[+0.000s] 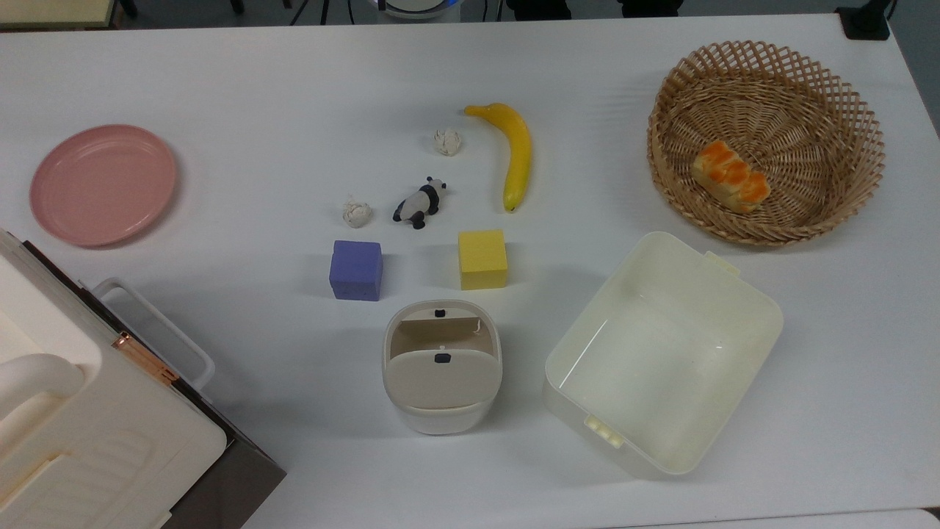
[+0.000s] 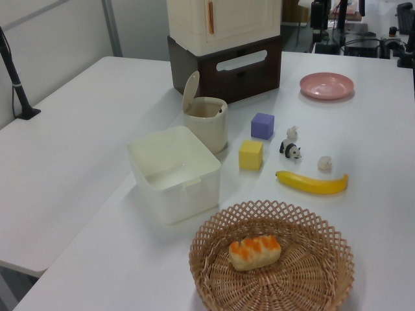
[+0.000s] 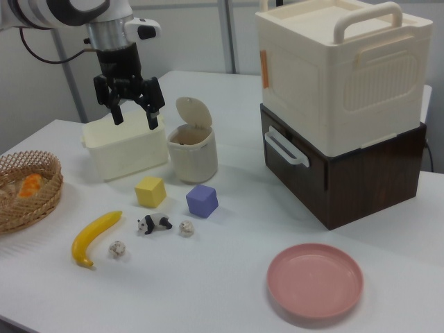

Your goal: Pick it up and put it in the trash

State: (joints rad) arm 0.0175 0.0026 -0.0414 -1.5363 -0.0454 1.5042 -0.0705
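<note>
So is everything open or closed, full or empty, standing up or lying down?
pincer: open, in the air, holding nothing
trash bin: flap lid tipped open
cream tub: no lid, empty
wicker basket: holds a piece of bread
pink plate: empty
panda figurine: standing on its feet
two paper wads: crumpled, on the table

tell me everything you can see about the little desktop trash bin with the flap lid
The small cream-beige rounded-rectangular bin looks like smooth plastic. It stands upright on the white table. Its tan swing flap lid, marked with small dark dots, is tipped up, leaving the mouth open. In the top view it sits just below the purple foam cube and yellow foam cube, left of the larger cream tub. Nothing touches it.
</note>
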